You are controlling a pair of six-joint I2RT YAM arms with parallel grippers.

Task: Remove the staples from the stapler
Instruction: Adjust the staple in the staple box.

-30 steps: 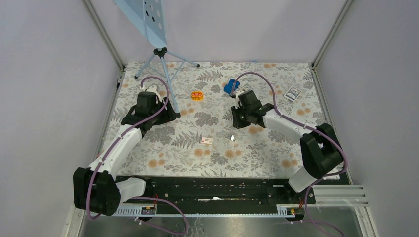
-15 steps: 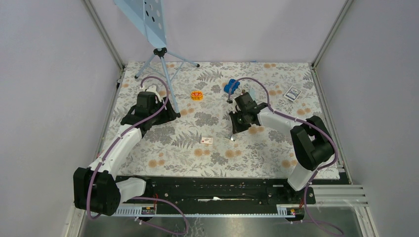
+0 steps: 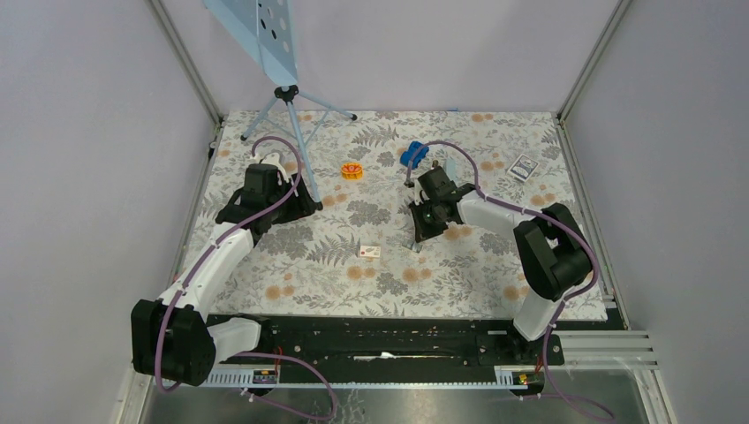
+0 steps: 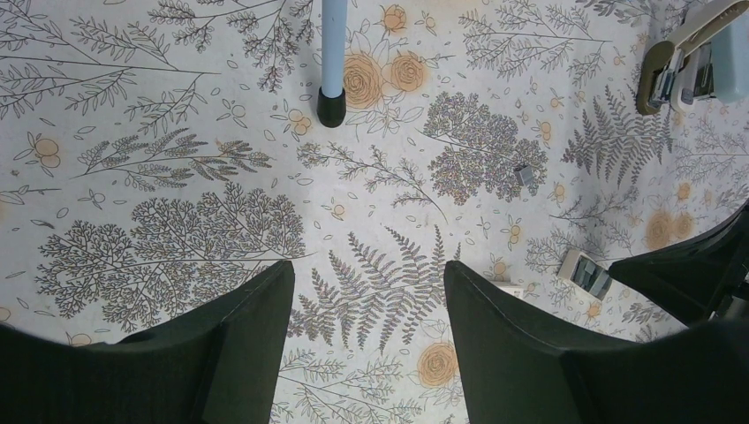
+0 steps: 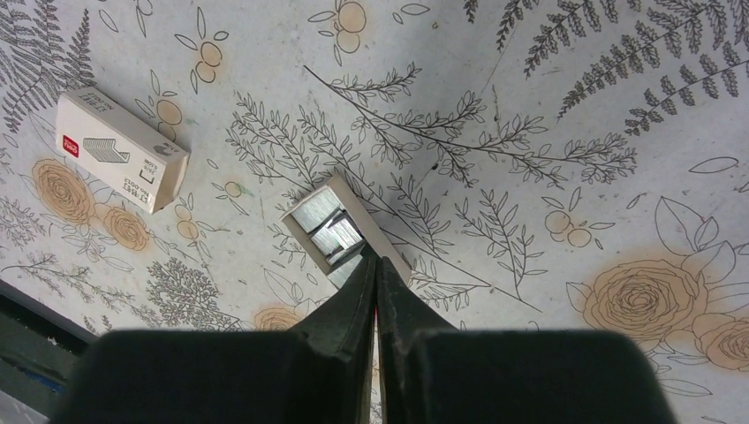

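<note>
Over the table's [image 3: 291,265] left, the left gripper [image 4: 366,276] is hanging wide and empty. The right gripper [image 5: 375,265], jaws pressed together on nothing, is pointing down mid-table. The stapler [image 4: 680,57] is sitting farther back, apart. Right of the white box [image 5: 119,150], the staples [image 5: 329,228] are lying in a small open cardboard tray at that gripper's tips, so unloading is seemingly finishing.

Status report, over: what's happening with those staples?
Left end effector open, holding nothing. Right end effector shut, tips at the staples. White box lies apart; nothing in the way.

the staples [image 5: 327,231], short silvery strips side by side, lie in a small open cardboard tray on the floral table [image 5: 530,88].
</note>
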